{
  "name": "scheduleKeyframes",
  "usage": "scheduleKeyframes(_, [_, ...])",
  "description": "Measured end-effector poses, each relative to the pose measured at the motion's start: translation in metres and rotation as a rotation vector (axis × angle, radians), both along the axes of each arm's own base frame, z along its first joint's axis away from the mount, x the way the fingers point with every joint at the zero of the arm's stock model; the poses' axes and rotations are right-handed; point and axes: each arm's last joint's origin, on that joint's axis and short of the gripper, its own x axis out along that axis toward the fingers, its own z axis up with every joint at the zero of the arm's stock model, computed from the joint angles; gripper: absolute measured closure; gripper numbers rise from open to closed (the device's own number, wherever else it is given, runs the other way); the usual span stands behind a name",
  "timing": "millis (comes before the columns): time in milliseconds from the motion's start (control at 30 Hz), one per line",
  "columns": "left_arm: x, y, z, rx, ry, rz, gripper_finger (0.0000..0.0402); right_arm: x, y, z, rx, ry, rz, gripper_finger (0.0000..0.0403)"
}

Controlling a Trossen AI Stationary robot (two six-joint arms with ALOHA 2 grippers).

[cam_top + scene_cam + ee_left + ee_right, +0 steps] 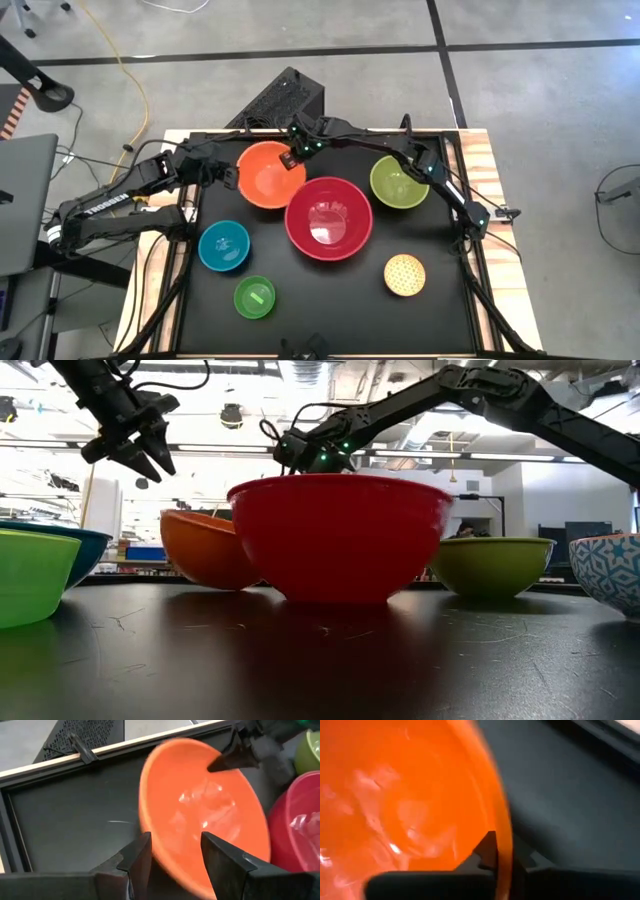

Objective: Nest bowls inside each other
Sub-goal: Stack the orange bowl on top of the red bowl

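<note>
The orange bowl (266, 175) stands at the far left of the black mat, beside the big red bowl (328, 218) in the middle. My right gripper (293, 157) is shut on its far right rim. My left gripper (226, 176) hangs open just left of the orange bowl, above the table (140, 452), and its fingers (137, 852) frame the bowl's near rim without touching it. The olive-green bowl (399, 182), blue bowl (223, 245), bright green bowl (254, 296) and speckled yellow bowl (404, 275) each sit apart on their bases. My right gripper grips the orange bowl's rim (505, 827) on its far right side. One finger (487, 851) is inside the bowl and the other is outside the wall. The fingers slant down from the table's far right. Whether the bowl is clear of the mat, I cannot tell.
A raised black frame (487, 180) runs round the mat. The red bowl (340, 538) stands right next to the orange bowl (205, 550) and hides my right gripper's tips in the low view. Bare mat lies along the near edge between the bright green and yellow bowls.
</note>
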Motion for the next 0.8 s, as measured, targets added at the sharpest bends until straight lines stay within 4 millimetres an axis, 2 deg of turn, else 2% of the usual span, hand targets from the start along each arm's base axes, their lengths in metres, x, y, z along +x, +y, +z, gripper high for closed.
scheduleKeyframes(133, [-0.001,-0.001,-0.001,-0.010,0.013,-0.013,0.0241,0.003,-0.007,0.005,0.025,-0.076,-0.081,0.0379])
scheduleKeyframes(300, [-0.001,-0.001,-0.001,-0.007,0.019,-0.029,0.0241,-0.002,-0.036,0.028,0.001,-0.222,-0.208,0.0387])
scheduleKeyframes(433, [0.000,-0.001,-0.001,-0.005,0.028,-0.055,0.0241,-0.017,-0.061,0.052,0.000,-0.253,-0.273,0.0387])
scheduleKeyframes(533, [-0.001,-0.002,-0.003,-0.016,0.047,-0.058,0.0241,-0.038,-0.073,0.072,-0.005,-0.240,-0.288,0.0387])
scheduleKeyframes(667, [-0.003,-0.003,-0.005,-0.032,0.072,-0.060,0.0241,-0.076,-0.069,0.101,-0.007,-0.105,-0.256,0.0387])
scheduleKeyframes(800, [-0.003,-0.004,-0.005,-0.024,0.083,-0.073,0.0241,-0.111,-0.045,0.137,-0.050,0.033,-0.198,0.0387])
